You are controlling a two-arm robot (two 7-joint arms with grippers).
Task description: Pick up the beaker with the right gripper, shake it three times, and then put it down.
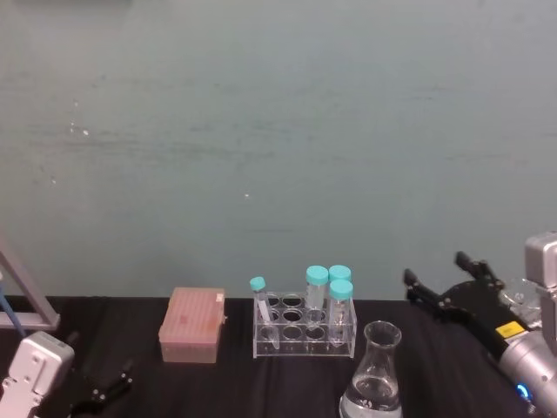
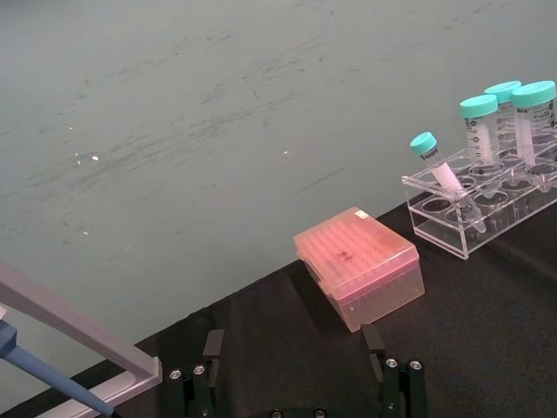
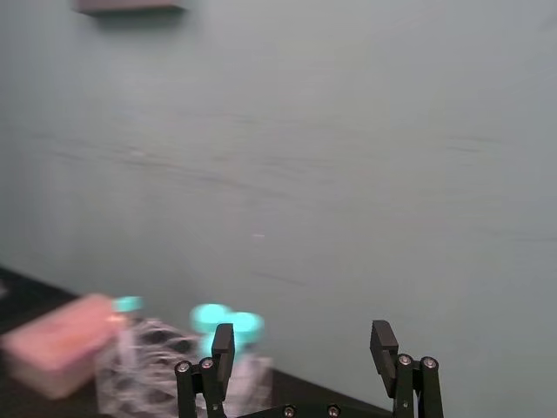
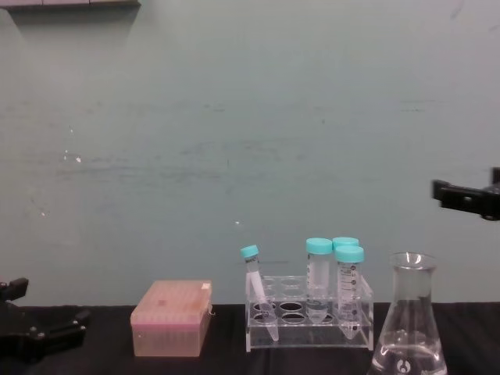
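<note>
One clear glass conical beaker [image 1: 374, 376] stands beside the raised, open-jawed black right gripper [image 1: 444, 280].

Pretty plain setup: scuffed teal wall [image 1: 278, 131] all across the back, black tabletop [image 1: 130, 318] below, gray metal bar [image 1: 26, 292] at 8 o'clock.

Dim, even light; teal cast; right wrist view blurred.

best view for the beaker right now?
Chest view: the beaker shows side-on, from flared rim nearly to its base, right of the tube rack. Head view shows it from above, its base cut off at the bottom edge.
</note>
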